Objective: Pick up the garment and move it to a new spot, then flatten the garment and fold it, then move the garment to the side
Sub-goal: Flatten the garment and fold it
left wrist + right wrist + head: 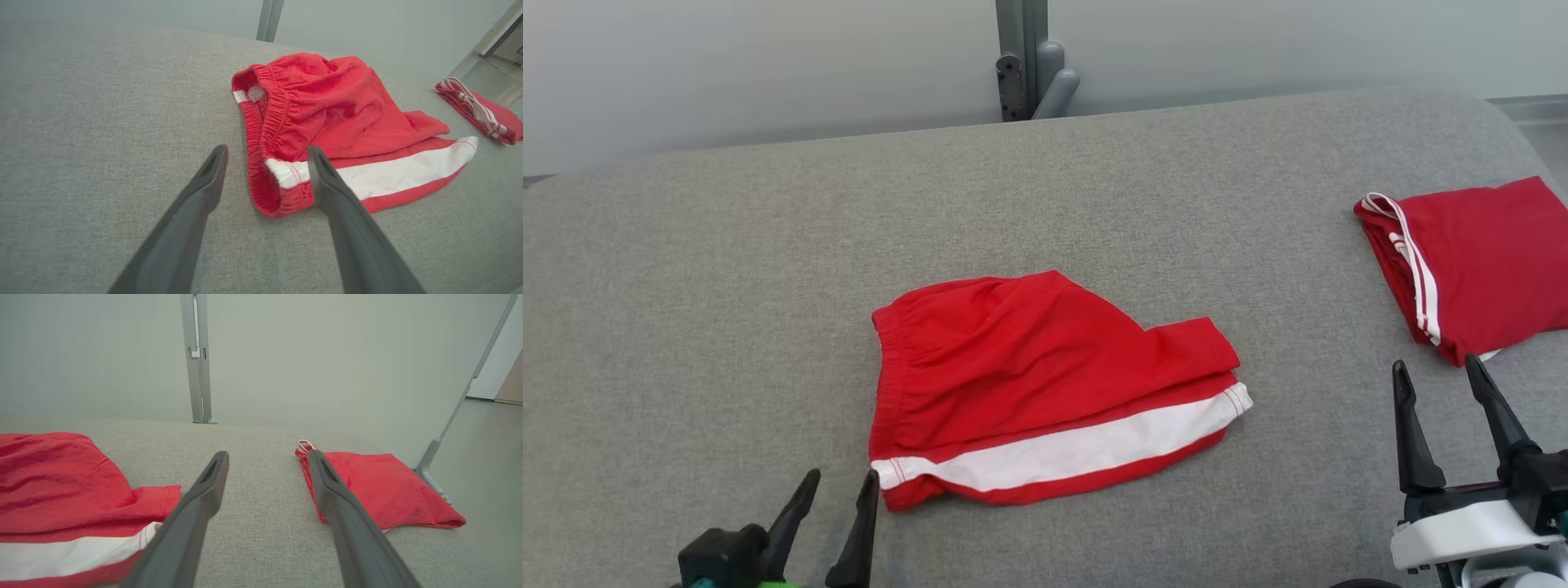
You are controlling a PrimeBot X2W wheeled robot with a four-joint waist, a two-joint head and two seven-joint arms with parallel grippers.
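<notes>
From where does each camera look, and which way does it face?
Head view: on the head, facing forward and down at the red shorts; left fingers lower left, right fingers lower right.
Left wrist view: on the left wrist, facing along the left fingers at the shorts' waistband.
Right wrist view: on the right wrist, facing low along the right fingers toward the wall.
Shared: all show the shorts and the folded red garment.

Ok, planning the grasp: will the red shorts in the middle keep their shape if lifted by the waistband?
Probably not: the red shorts lie wrinkled in soft layers, so the leg end would likely hang and unfold. The gathered waistband looks thicker, likely a firmer pinch. Pushed, they would probably bunch on the grey cloth surface.
</notes>
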